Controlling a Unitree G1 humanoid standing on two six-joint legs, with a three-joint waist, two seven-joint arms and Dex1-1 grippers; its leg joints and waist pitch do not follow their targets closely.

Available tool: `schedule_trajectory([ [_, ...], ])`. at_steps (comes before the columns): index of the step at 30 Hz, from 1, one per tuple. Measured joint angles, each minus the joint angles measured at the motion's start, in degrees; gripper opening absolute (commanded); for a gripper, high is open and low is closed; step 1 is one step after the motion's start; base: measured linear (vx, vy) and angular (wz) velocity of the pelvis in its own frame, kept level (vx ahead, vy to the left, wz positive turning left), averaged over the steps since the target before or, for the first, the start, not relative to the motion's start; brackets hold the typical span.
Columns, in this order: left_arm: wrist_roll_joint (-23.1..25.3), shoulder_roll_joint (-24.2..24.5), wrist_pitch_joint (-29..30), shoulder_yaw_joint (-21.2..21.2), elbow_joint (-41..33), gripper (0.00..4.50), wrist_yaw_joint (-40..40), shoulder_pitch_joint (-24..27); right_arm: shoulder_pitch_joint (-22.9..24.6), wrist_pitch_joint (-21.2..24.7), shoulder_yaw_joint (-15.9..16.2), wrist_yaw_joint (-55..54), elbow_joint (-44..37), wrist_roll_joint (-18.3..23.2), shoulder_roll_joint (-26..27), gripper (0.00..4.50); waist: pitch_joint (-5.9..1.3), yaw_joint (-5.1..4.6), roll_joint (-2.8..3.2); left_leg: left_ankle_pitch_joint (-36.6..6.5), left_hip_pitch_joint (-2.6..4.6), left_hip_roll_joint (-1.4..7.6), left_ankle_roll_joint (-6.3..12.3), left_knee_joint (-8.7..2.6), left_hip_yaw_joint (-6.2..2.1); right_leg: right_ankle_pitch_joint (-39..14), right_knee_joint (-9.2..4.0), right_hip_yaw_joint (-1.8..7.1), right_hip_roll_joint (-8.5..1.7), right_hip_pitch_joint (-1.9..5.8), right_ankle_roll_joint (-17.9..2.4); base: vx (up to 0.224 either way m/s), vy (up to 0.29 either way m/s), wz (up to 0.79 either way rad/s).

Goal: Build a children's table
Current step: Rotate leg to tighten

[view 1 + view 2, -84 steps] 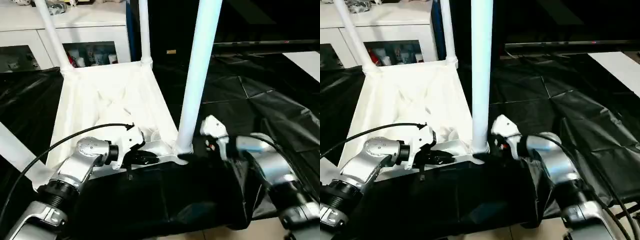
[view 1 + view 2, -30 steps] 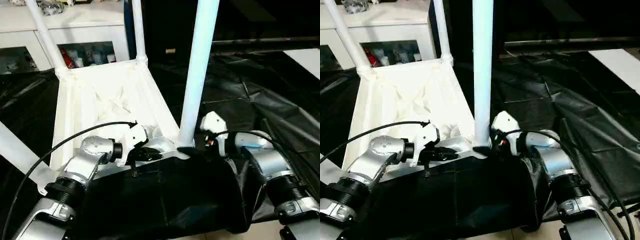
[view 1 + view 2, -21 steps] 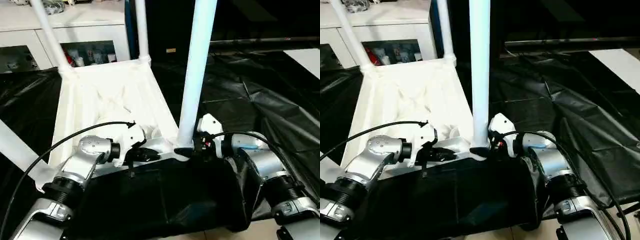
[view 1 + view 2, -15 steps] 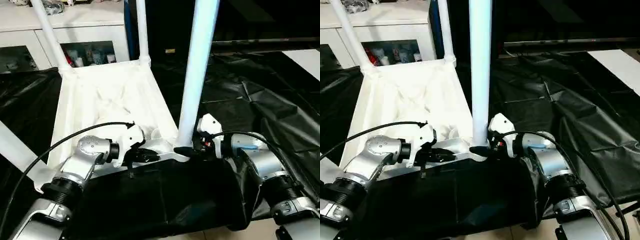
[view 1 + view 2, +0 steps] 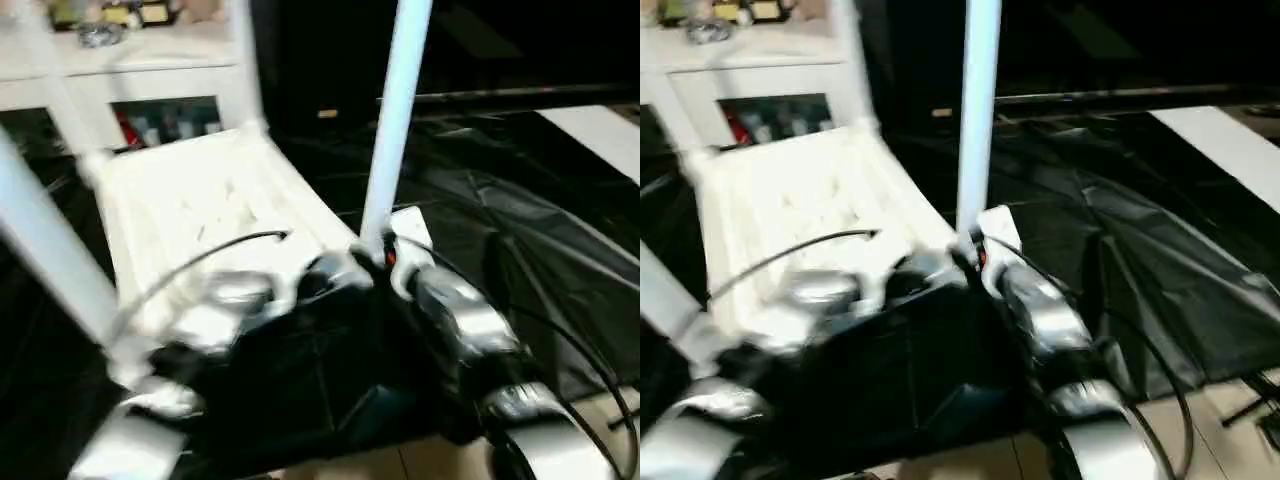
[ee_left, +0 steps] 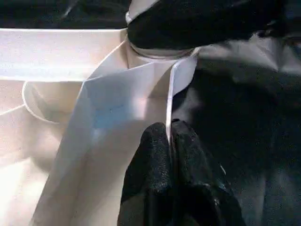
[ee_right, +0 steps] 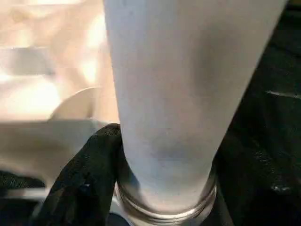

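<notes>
In the left eye view we see the white tabletop (image 5: 190, 205) lying upside down, ribbed underside up, on a surface draped in black sheet (image 5: 530, 215). One white leg (image 5: 395, 110) stands upright in its near right corner socket, a second leg (image 5: 40, 235) rises at the near left, and two more stand at the far corners before a white cabinet (image 5: 150, 85). Our silver left forearm (image 5: 215, 300) reaches to the tabletop's near edge, and our right forearm (image 5: 455, 310) reaches to the foot of the upright leg. The right eye view gives the same layout, with the upright leg (image 5: 978, 110) rising from the corner just beyond our right wrist. In the left wrist view our left gripper (image 6: 168, 141) has its two black fingers (image 6: 153, 155) pressed together on a thin white rib of the tabletop (image 6: 94, 122) at its near edge, close to the round corner socket (image 6: 160, 54). In the right wrist view the leg (image 7: 178, 84) stands in its socket collar (image 7: 164, 207), and our right gripper (image 7: 160, 155) is closed around its base, with one black finger (image 7: 89, 174) against one side of the tube and the other dark finger on the opposite side.
</notes>
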Motion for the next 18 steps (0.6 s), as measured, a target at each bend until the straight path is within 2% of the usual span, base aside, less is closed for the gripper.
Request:
schedule_trajectory([
  [1,0.13,-0.15,-0.03,0.0,0.07,0.0,0.12,-0.03,0.03,-0.45,-0.05,-0.01,0.06,-0.16,0.01,2.62,0.02,-0.04,0.05,0.0,0.03,-0.04,0.0,-0.39,0.16,-0.84,0.3,-0.02,-0.02,0.29,-0.45,0.0,0.0,0.0],
  [2,0.24,-0.24,-0.22,0.01,0.3,0.0,0.19,-0.22,0.2,-1.21,-0.17,0.0,0.08,-0.23,0.01,2.96,0.15,0.37,-0.1,0.01,-0.01,-0.12,-0.01,-1.16,0.81,-2.67,2.07,0.16,-0.03,-0.14,-1.7,0.0,0.0,0.0],
  [3,0.34,-0.23,-0.59,-0.05,0.52,0.0,0.18,-0.23,0.51,-1.82,-0.18,0.12,0.07,-0.23,0.0,3.17,0.17,0.5,-0.87,0.02,0.36,-0.17,-0.02,-1.71,1.98,-4.1,3.18,0.87,-0.33,-0.59,-2.29,-0.06,-0.02,0.15],
  [4,0.67,-0.1,-1.05,-0.12,0.55,0.0,0.17,-0.24,0.75,-2.52,-0.25,0.46,0.05,-0.2,-0.03,3.31,0.22,0.5,-1.69,0.02,0.92,-0.49,-0.02,-2.14,2.85,-4.4,3.58,1.92,-0.68,-1.25,-2.14,0.001,-0.086,0.27],
  [5,0.86,0.09,-1.44,-0.16,0.57,0.0,0.15,-0.23,0.92,-3.05,-0.32,1.67,-0.02,-0.12,-0.15,3.34,0.41,0.91,-2.19,-2.3,1.18,-0.68,-1.01,0.07,2.09,-3.69,3.55,2.41,-1.17,-1.89,-0.63,0.001,-0.086,0.27],
  [6,0.84,0.33,-1.62,-0.12,0.56,0.0,0.12,-0.2,0.89,-3.55,-0.32,2.76,-0.13,-0.05,-0.15,3.39,0.39,1.63,-1.97,-3.25,1.49,-0.5,-0.69,1.13,-0.02,-3.22,3.69,2.03,-1.17,-1.78,0.06,0.112,-0.052,-0.25],
  [7,0.77,0.85,-1.77,-0.02,0.41,0.0,-0.1,-0.32,0.93,-4.21,-0.32,4.27,-0.72,0.34,-0.27,3.5,-0.07,1.64,-0.97,-1.78,1.11,-0.28,-2.25,1.31,-1.45,-3.01,3.58,0.74,-1.32,-1.91,0.14,0.088,0.022,-0.37],
  [8,0.79,1.38,-1.75,-0.02,-0.01,0.0,-0.63,-0.39,1.04,-4.96,-0.3,7.15,-1.11,0.84,-1.07,3.76,-0.15,1.16,-1.34,-1.22,0.78,-0.17,-2.15,1.26,-1.6,-1.93,3.18,0.83,-0.93,-2.15,-0.3,0.088,0.022,-0.37],
  [9,0.8,2.0,-1.76,-0.15,-0.43,0.0,-1.42,-0.33,1.03,-5.15,-0.01,9.38,-1.23,0.96,-1.79,3.76,-0.23,0.9,-1.56,-1.22,0.82,-0.06,-2.18,1.26,-1.6,-0.96,2.72,0.94,-0.7,-2.17,-0.65,0.0,0.0,0.0],
  [11,0.77,2.88,-2.13,-0.15,-0.74,0.0,-2.55,-0.18,1.03,-5.35,0.4,12.24,-1.52,1.02,-2.37,3.87,-0.14,0.29,-1.68,-1.24,0.87,-0.14,-2.19,1.21,-1.31,0.52,2.52,1.3,-0.69,-2.19,-1.52,0.0,0.0,0.0],
  [12,0.74,3.29,-2.35,-0.15,-0.89,0.0,-3.26,-0.05,1.03,-5.65,0.97,13.49,-1.53,1.02,-2.98,4.04,-0.12,0.24,-1.67,-1.25,0.91,-0.16,-2.2,1.15,-1.25,0.71,2.52,1.37,-0.69,-2.2,-1.44,0.0,0.0,0.0],
  [15,0.46,5.53,-3.23,-0.17,-2.44,0.0,-7.07,1.01,1.05,-6.54,3.36,20.78,-2.32,1.04,-6.92,4.04,-0.09,0.25,-1.72,-1.25,0.98,-0.13,-2.22,0.48,-1.24,0.7,2.28,1.23,-0.68,-2.23,-1.41,0.0,0.0,0.0],
  [18,-1.86,9.36,-4.1,-0.3,-5.8,0.0,-15.01,3.51,1.44,-7.45,5.5,30.89,-4.44,1.38,-12.11,4.04,-0.07,0.43,-1.75,-1.24,0.88,-0.06,-2.23,0.24,-1.24,0.98,2.22,1.2,-0.61,-2.3,-1.12,0.0,0.0,0.0],
])
